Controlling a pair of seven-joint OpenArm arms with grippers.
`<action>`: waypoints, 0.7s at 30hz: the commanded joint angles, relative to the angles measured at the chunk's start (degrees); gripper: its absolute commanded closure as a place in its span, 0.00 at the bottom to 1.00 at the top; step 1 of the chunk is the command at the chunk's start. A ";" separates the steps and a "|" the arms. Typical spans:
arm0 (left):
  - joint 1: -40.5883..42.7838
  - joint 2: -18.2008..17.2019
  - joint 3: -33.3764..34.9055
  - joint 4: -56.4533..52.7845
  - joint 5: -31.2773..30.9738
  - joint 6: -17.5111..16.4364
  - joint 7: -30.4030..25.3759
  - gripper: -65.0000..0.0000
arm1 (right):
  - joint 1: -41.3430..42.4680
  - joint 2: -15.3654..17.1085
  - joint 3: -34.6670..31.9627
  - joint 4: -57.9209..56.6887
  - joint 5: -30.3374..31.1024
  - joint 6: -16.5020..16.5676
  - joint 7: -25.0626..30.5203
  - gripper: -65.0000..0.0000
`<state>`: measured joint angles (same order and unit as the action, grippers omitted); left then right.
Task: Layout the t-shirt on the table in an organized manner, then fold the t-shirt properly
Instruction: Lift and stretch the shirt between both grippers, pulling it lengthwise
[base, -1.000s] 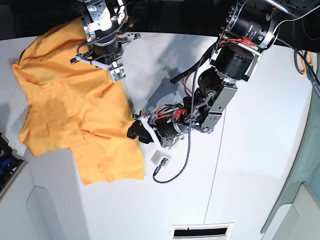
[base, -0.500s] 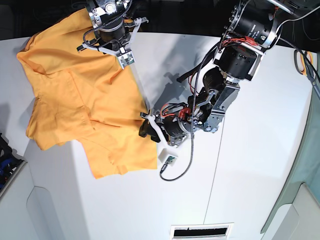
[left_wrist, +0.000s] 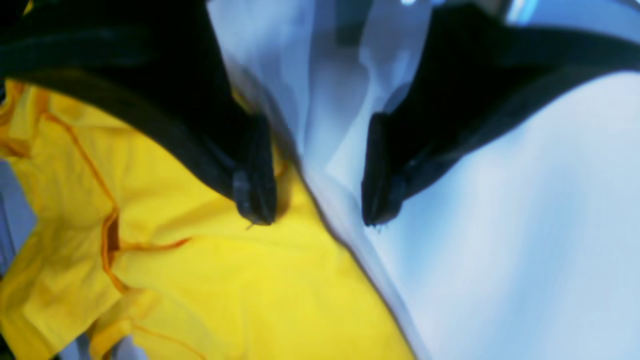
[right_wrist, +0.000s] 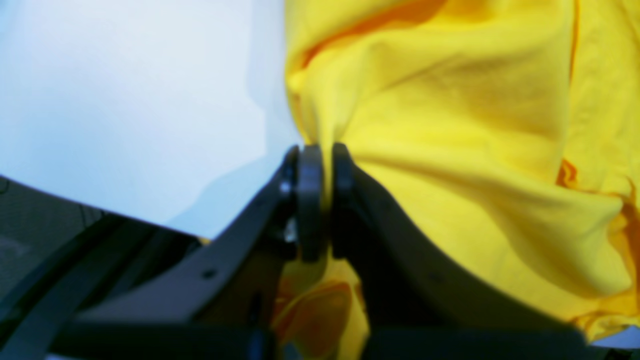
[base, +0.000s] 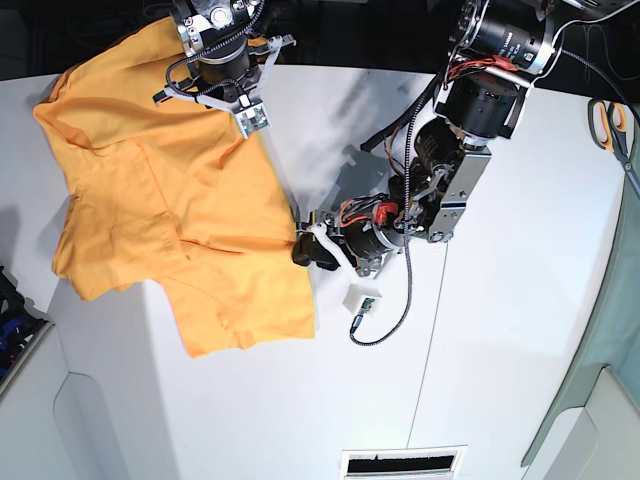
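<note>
Fabric of the large bright orange cotton t-shirt (base: 170, 215) lies rumpled across the wide flat white worktop (base: 500, 340), toward its far corner. The right claw (right_wrist: 316, 200) is clamped tight on a bunched fold of the shirt's edge. The left claw (left_wrist: 312, 192) stands wide apart, gripping nothing, straddling the shirt's side edge.

t-shirt (base: 170, 215): bright orange, plain, darker orange seams
table (base: 500, 350): white, thin dark seam line
fingers (left_wrist: 255, 190): black
scissors (base: 607, 122): orange handles
</note>
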<state>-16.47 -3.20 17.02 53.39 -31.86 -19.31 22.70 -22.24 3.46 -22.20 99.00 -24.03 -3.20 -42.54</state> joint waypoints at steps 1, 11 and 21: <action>-0.79 0.66 -0.09 0.85 -0.02 -0.22 -0.44 0.51 | 0.11 -0.17 0.00 0.98 -0.39 -0.04 0.22 1.00; -1.84 0.85 3.37 0.87 6.88 0.44 -5.42 1.00 | 0.17 -0.15 0.00 1.11 -0.63 0.55 0.35 1.00; -2.54 -14.36 0.31 16.24 3.19 0.66 -2.25 1.00 | 0.15 -0.20 -0.07 10.86 4.74 5.88 0.52 1.00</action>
<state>-17.12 -17.34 17.96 68.47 -28.49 -19.84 23.22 -21.76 3.25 -22.26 108.99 -18.70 2.98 -41.15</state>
